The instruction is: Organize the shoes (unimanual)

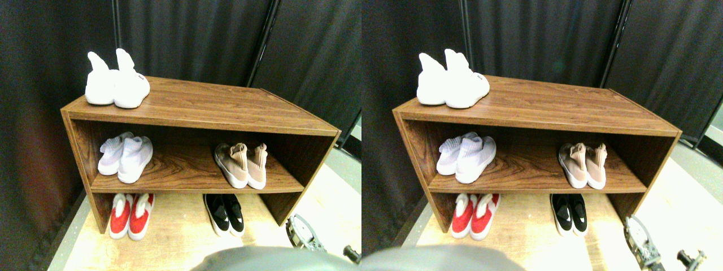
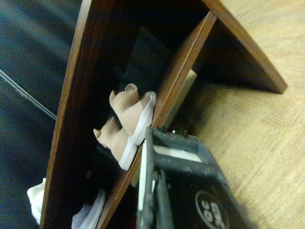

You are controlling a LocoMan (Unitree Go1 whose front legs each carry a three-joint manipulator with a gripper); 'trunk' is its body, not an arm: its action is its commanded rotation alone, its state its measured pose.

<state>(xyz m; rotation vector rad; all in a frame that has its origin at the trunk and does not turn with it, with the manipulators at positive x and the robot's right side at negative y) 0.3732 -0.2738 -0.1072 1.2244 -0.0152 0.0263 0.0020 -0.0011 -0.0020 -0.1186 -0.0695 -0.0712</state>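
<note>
The beige pair (image 1: 244,165) stands on the middle shelf (image 1: 186,175) at 3 o'clock, near its front edge. The black pair (image 1: 225,214) stands on the floor (image 1: 175,240) below. The right gripper (image 1: 302,232) waits at 5 o'clock, apart; its jaws I cannot tell. Dark curtains (image 1: 197,39) close behind.

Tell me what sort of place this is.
Probably a lab or studio mock-up of a home entryway, not a real one: a wooden shoe rack holding paired shoes such as the beige-tan pair and black pair, backed by dark curtains.
</note>
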